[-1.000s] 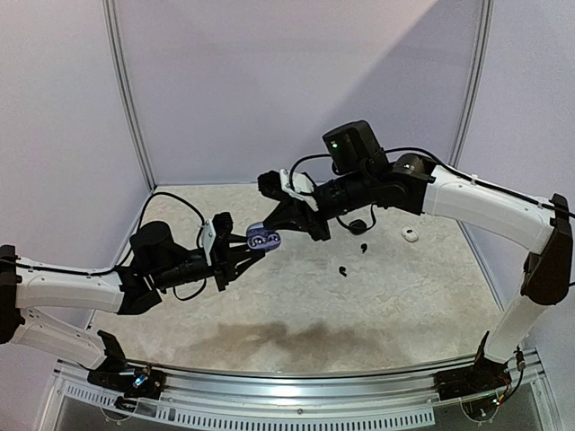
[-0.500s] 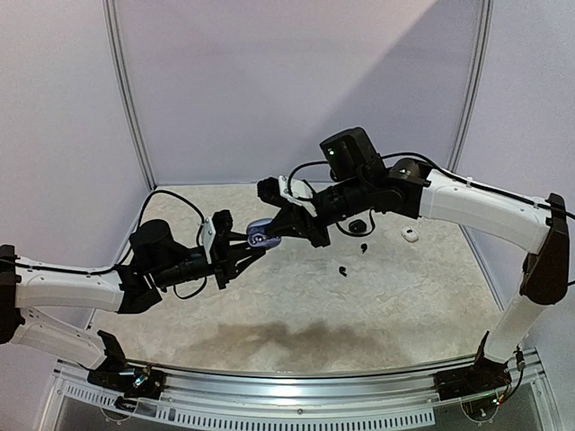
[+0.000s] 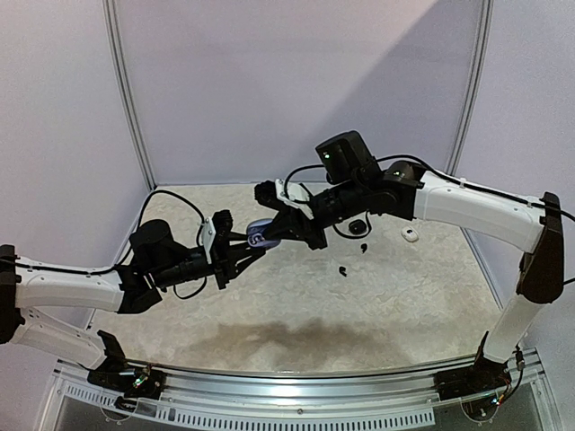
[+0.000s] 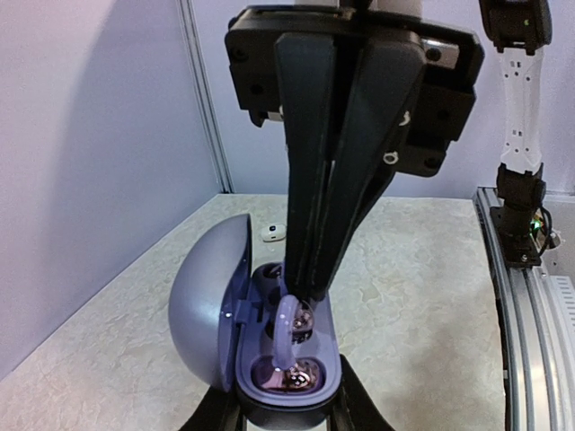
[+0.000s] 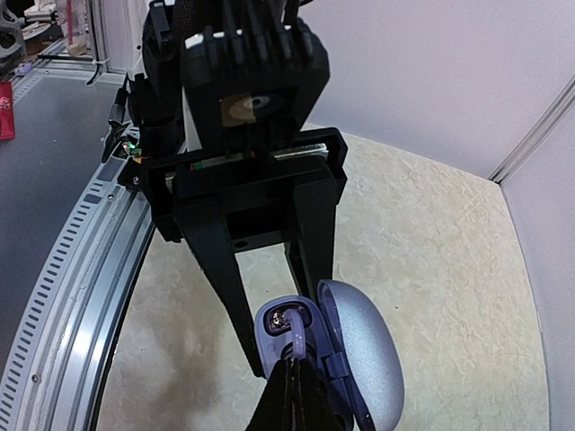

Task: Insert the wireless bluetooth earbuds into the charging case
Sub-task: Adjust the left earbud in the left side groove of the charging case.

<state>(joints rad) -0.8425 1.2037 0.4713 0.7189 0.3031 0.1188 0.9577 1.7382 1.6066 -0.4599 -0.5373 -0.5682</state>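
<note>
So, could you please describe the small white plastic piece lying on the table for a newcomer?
Find the right arm's white forearm in the top view. Just below it, on the beige marbled tabletop, lies the small white plastic piece; the tiny plastic earbuds to its left are black.

2 white arms (image 3: 67, 289) with black joints (image 3: 153, 244) and looped black cables (image 3: 167, 198).

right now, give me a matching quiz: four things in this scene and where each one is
1 charging case
2 lavender earbud
3 white plastic piece
4 black earbud

a loose on the table, farthest right
b held in the left gripper, lid open
c loose on the table, mid-right, nearer the front
d at the shut tips of the right gripper, down in the case

Pairs: 1-b, 2-d, 3-a, 4-c
</note>
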